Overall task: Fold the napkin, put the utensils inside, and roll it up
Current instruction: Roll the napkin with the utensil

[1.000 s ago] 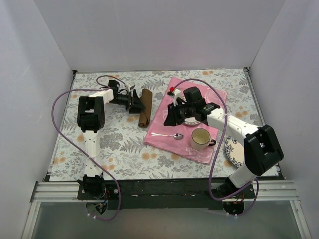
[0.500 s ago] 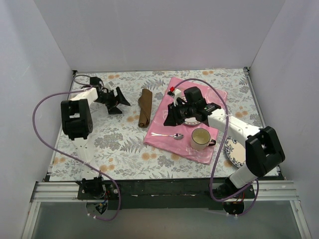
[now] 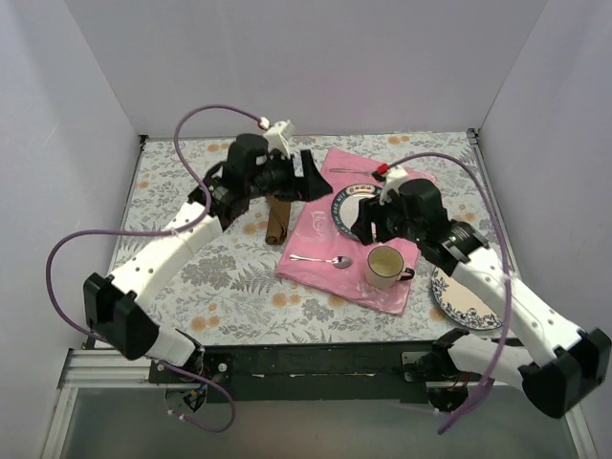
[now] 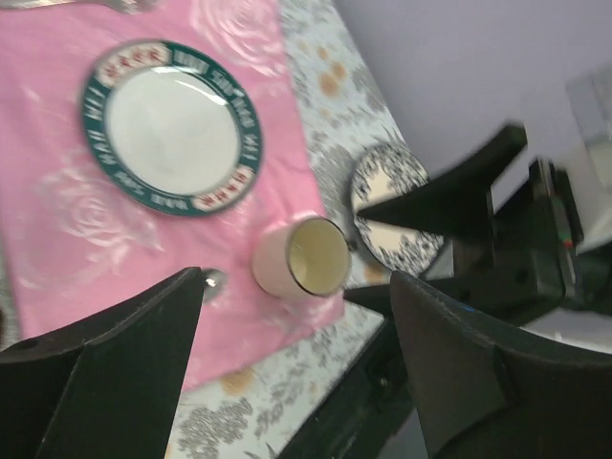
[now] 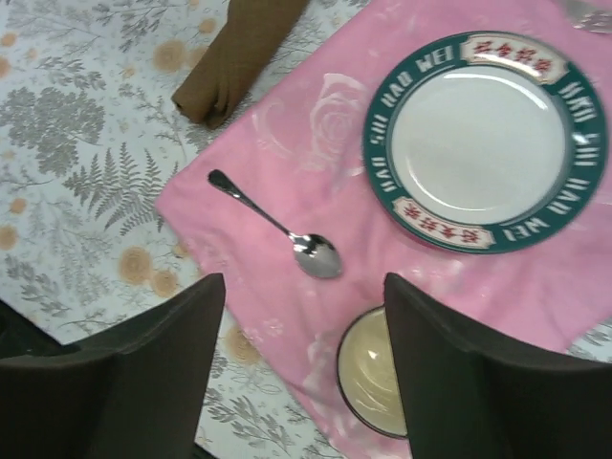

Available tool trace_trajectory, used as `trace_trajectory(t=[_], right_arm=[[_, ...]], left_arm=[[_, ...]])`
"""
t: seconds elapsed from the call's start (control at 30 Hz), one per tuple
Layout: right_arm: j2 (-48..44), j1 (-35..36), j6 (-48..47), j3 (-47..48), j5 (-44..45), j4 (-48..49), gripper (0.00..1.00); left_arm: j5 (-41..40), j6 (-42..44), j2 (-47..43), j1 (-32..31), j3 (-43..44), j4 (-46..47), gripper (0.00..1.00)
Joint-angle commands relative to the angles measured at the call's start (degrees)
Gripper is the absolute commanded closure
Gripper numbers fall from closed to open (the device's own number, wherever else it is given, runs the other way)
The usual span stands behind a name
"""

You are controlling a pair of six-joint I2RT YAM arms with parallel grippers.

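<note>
Napkin point(image 3: 277, 222) folded narrow, lying on surface just off pink mat point(image 3: 311, 237) left edge. Spoon point(image 3: 325, 260) on mat's near part. Left fingers point(image 4: 115, 373) spread, empty, above mat's far-left corner. Right fingers point(image 5: 459, 373) spread, empty, above mat's middle.

Left claw point(image 4: 296, 277) and right claw point(image 5: 304, 279) (both agape) aloft.
</note>
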Motion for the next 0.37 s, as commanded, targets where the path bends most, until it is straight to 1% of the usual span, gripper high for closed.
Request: trace_trajectory(t=[0.0,0.03,0.1,0.2,0.23,0.33], right_arm=[[-12.7,-0.2,2.0,-4.4,11.9,-3.8,0.08],[-14.6,-0.3,2.2,-5.9,12.1,-4.2,0.01],[-18.4,-0.3,2.0,-6.3,11.0,-5.1,0.01],[-21.6,-0.2,2.1,-6.7,10.9,-6.7,0.01],[-22.4,-0.3,1.3,-7.3,8.4,-5.7,0.01],[-24.0,-0.2,1.0,-8.4,8.3,-4.6,0.02]], left_arm=[[-11.5,-3.7,-8.7,-8.3,-11.3,9.6,0.20],[-12.9,-3.9,-12.2,-8.6,-12.9,12.5,0.20],[-14.5,-4.9,-14.8,-8.6,-16.4,13.9,0.19],[-15.3,-5.0,-18.8,-8.7,-19.0,14.6,0.19],[-15.3,-5.3,-19.4,-8.7,-19.5,14.6,0.19],[-15.4,-6.2,-20.4,-8.7,-20.9,15.5,0.19]])
